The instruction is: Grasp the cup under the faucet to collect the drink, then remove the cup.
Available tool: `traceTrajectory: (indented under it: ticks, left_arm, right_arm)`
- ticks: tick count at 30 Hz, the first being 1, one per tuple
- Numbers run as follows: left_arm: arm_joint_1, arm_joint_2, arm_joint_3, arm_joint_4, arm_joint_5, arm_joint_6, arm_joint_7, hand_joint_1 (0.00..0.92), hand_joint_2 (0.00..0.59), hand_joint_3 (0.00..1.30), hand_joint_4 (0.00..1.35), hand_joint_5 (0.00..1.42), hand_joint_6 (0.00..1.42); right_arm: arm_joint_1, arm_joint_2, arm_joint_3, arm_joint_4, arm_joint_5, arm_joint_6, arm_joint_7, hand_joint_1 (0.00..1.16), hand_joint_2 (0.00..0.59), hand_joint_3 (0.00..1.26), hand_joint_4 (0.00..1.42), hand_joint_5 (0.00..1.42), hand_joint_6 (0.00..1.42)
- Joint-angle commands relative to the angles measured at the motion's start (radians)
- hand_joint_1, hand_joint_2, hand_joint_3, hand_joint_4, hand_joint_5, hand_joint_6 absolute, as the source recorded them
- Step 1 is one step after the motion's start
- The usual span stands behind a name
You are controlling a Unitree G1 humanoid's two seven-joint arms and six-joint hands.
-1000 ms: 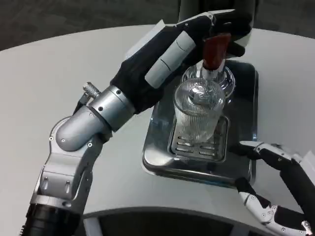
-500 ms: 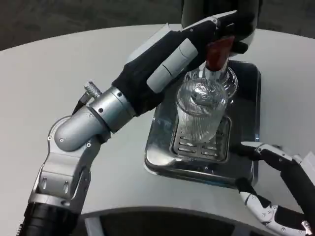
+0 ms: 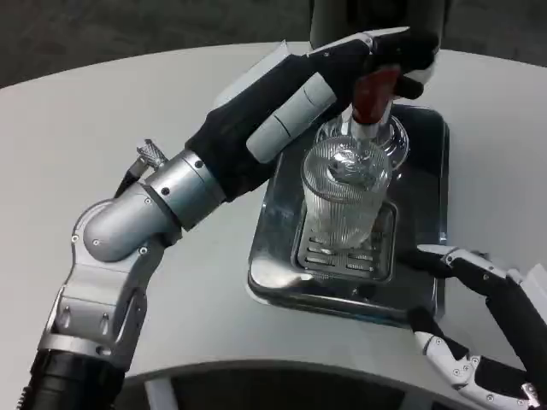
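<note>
A: Step in hand: filling. The left robot hand (image 3: 376, 60) holds the red tap lever (image 3: 373, 90) above the cup (image 3: 344, 198).

B: Cup's position?

A: Upright on the drip tray (image 3: 427, 171), under the faucet, on the table (image 3: 128, 102). No drink level can be made out.

B: Right robot hand (image 3: 479, 325)?

A: Wide, holding nothing, near the tray's front corner, apart from the cup. Next it likely needs to reach in and grasp the ribbed wall.
</note>
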Motion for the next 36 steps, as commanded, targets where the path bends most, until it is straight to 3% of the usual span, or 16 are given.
traceTrajectory:
  ticks: [1,36]
  left_arm:
    - [0.009,0.030,-0.020,0.028,0.022,-0.027,-0.043,0.000,0.060,0.30,0.24,0.31,0.18]
    - [-0.001,0.105,-0.076,0.074,0.131,-0.176,-0.023,0.000,0.059,0.39,0.29,0.35,0.21]
  right_arm:
    - [0.005,0.005,0.004,-0.008,-0.001,-0.003,-0.007,0.63,0.486,0.33,0.29,0.29,0.11]
    - [-0.018,0.023,0.016,0.014,0.009,0.010,-0.014,0.69,0.479,0.33,0.29,0.30,0.17]
